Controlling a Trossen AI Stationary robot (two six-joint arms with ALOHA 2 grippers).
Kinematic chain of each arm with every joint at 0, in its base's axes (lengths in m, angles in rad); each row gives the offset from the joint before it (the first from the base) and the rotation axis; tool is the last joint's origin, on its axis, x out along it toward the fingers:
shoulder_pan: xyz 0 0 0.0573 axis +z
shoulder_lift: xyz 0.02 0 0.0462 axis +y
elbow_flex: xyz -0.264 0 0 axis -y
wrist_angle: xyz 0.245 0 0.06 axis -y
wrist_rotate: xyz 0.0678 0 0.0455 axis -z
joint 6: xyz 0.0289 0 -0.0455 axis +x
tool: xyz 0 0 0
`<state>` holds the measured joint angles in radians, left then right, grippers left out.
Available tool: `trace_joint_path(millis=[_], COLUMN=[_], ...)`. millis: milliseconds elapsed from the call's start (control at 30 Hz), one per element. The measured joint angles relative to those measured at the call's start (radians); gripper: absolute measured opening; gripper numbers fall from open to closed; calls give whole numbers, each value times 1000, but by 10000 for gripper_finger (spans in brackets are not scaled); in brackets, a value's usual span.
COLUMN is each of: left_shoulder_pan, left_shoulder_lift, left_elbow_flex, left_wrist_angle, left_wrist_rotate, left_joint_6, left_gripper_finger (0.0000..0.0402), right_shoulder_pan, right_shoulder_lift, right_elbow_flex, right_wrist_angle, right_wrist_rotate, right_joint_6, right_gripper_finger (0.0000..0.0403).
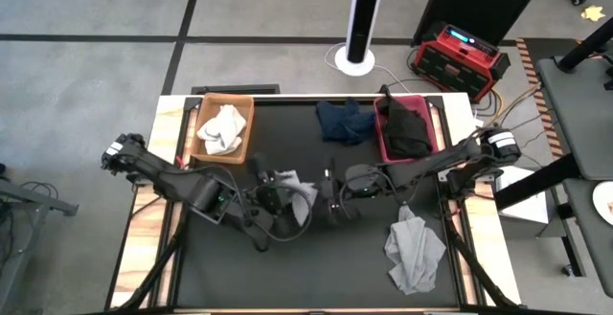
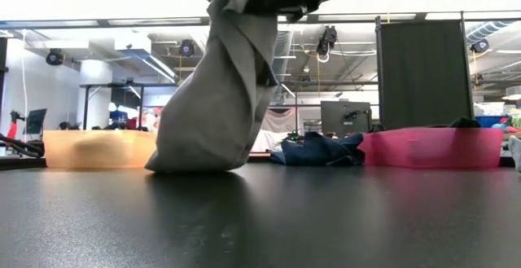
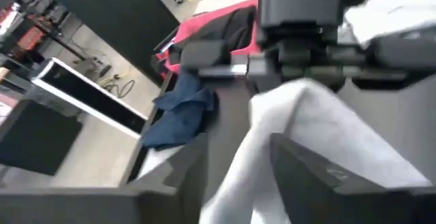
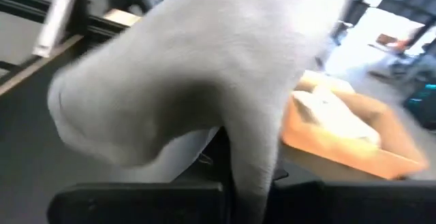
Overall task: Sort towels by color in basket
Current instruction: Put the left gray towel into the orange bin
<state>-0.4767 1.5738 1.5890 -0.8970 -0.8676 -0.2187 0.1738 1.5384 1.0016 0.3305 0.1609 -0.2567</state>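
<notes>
Light grey cloth towel point(image 1: 292, 189) hangs mid-desk, left pincer point(image 1: 278, 198) open around it; right pincer's point(image 1: 332, 198) grip I can't tell.
Relative to it: white towel point(image 1: 221, 129) already in orange basket point(image 1: 204, 104), black towel point(image 1: 408, 129) in pink basket point(image 1: 381, 145); navy towel point(image 1: 345, 122) between baskets, second grey towel point(image 1: 414, 250) nearer front, both unsorted.

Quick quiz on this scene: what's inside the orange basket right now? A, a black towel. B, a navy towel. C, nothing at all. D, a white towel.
D: in the high view the orange basket holds a white towel, the black towel sits in the pink basket, and the navy towel lies on the table between the two baskets.
</notes>
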Motion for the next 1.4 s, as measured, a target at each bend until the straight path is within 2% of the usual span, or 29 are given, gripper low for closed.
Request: trace_joint_path(millis=[133,267,433,600,700,1033,1133,1400], left_shoulder_pan=[0,-3,-6,-9,-9,22,48,151], left_shoulder_lift=[0,-1,-11,-26,-32,-68,-76,-76], left_elbow_flex=[67,128,128,47,-42,-322,-388,-514], left_wrist_angle=[-139,-274,-326,-307,-213,281,445,723], left_wrist_rotate=[-7,-13,-13,-14,-13,25,73,65], left_joint_6=[11,-16,-38,-98,-102,-14,8,-19], left_gripper_finger=[200,229,237,238,237,235,235,235], right_shoulder_pan=[-1,-3,-13,-25,-24,-24,-24,-24], right_shoulder_lift=[-53,-110,-192,-272,-299,-318,-312,-310], right_elbow_flex=[0,0,0,0,0,0,0,0], right_wrist_angle=[-27,-47,-57,-92,-93,-100,-101,-108], right_wrist_rotate=[107,182,208,208,206,202,202,202], right_joint_6=[-56,-119,-138,-126,-139,-137,-136,-110], right_gripper_finger=[9,9,9,9,9,9,9,9])
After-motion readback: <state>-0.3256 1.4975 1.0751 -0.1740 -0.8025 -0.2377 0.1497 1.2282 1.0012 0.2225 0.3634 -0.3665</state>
